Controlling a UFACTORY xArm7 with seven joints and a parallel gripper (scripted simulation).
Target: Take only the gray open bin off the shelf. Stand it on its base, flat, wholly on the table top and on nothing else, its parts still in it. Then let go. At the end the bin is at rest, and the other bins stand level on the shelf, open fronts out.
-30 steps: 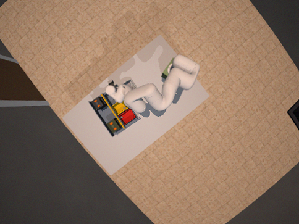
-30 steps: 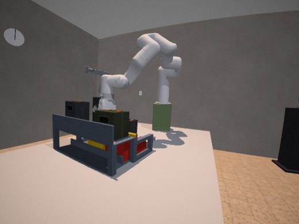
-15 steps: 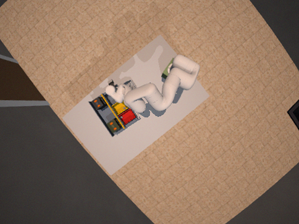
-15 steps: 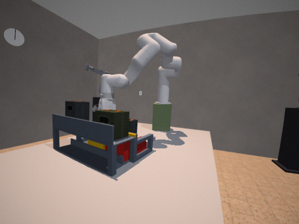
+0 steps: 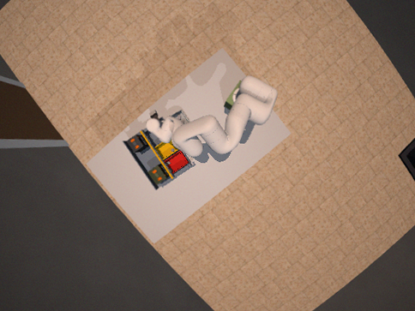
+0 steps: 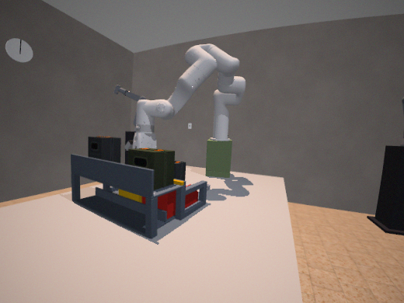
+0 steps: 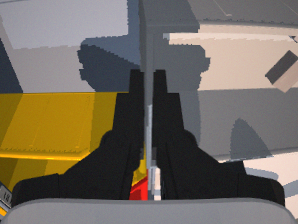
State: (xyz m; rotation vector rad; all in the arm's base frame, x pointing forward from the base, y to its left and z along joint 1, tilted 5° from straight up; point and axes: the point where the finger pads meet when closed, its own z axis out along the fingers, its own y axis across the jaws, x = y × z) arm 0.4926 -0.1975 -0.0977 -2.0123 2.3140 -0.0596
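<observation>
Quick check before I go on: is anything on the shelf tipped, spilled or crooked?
Nothing stands out. The black bin and dark green bin stand level on the shelf, with the red bin below them. The gripper is shut on a thin wall of the gray bin; its contents are hidden.
</observation>
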